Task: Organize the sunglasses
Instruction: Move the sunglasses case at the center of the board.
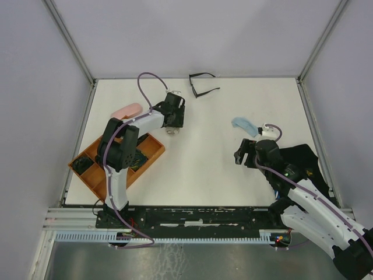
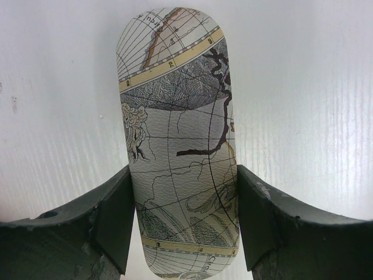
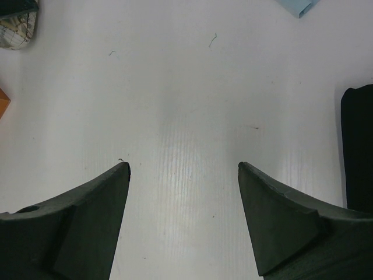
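I see a white ribbed tabletop (image 1: 204,151) walled by pale panels (image 1: 204,35); left gripper (image 2: 183,186) pinches a map-printed oblong case (image 2: 175,116) (its numerals unreadable); right gripper (image 3: 183,175) spread.

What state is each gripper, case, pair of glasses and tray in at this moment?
left gripper: shut on the map-patterned case.
map-patterned case: closed, clamped across its width.
right gripper: open, holding nothing.
thin black glasses: arms unfolded, lying untouched on the table.
pink case: closed, near the orange tray.
orange tray: partly filled with dark sunglasses.
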`<state>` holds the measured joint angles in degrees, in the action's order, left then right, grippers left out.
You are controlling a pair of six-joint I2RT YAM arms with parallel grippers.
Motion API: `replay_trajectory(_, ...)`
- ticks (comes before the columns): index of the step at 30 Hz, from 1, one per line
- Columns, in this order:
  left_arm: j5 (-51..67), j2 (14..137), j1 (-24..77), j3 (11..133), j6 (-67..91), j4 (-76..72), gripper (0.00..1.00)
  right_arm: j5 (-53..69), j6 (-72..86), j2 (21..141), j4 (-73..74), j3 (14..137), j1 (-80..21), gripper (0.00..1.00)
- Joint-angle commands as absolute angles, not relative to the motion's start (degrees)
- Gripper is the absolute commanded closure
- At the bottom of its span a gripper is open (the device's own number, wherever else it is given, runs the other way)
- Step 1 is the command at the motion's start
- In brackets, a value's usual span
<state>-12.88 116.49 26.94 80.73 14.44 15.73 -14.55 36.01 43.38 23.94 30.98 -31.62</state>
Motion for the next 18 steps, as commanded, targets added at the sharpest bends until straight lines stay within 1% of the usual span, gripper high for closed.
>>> replay_trajectory(1,-11.9,117.4,26.8,83.3,12.0,13.7,0.68,-14.4,35.6,43.2,23.5,34.2,-31.8,0.17)
replay_trajectory(4,-11.3,117.8,26.6,83.3,12.0,13.8,0.63,-14.4,35.6,43.1,23.7,34.1,-31.7,0.17)
replay_trajectory(5,-11.2,118.0,26.6,83.3,12.0,13.8,0.59,-14.4,35.7,43.1,23.7,34.1,-31.7,0.17)
replay_trajectory(6,-11.0,118.0,26.5,83.3,12.0,13.9,0.57,-14.4,35.6,43.0,23.7,34.2,-31.7,0.17)
replay_trajectory(10,-10.4,117.8,26.5,83.3,12.0,14.2,0.43,-14.4,35.6,43.0,23.8,34.2,-31.8,0.17)
replay_trajectory(15,-11.3,115.2,26.2,83.8,11.6,15.4,0.21,-14.3,35.3,42.8,23.9,34.4,-31.7,0.17)
replay_trajectory(18,-11.5,112.9,25.8,84.9,11.3,16.5,0.12,-14.3,34.9,42.6,24.0,34.4,-31.8,0.17)
